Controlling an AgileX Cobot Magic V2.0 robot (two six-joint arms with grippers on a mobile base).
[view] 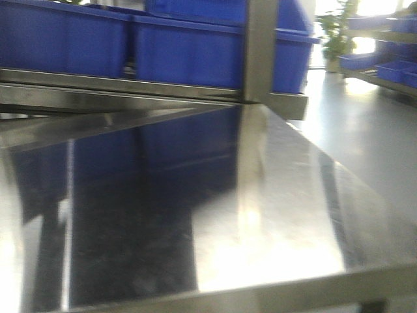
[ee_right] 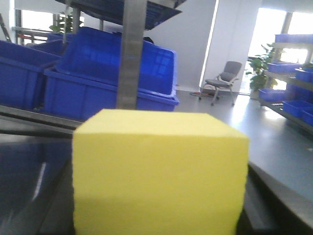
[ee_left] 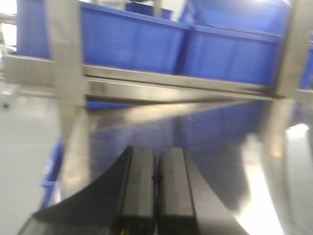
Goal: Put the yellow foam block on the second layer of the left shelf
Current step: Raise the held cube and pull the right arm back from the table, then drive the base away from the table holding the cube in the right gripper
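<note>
Left wrist view shows the left jaws pressed together on nothing, low over the shiny steel shelf (ee_left: 220, 132), in front of the blue bins (ee_left: 132, 44). Further right, the right wrist view is filled by the yellow foam block (ee_right: 159, 171), also in front of the bins with a steel post (ee_right: 131, 54) standing between; the right jaws hold it from both sides, but I cannot tell whether it rests on the shelf. Likely troubles: a light foam cube let go tilted or too high may bounce and skid on slick steel, off the open edge right of the bins; pushed toward the bins, a corner could catch the post; the idle left arm may crowd the spot.
</note>
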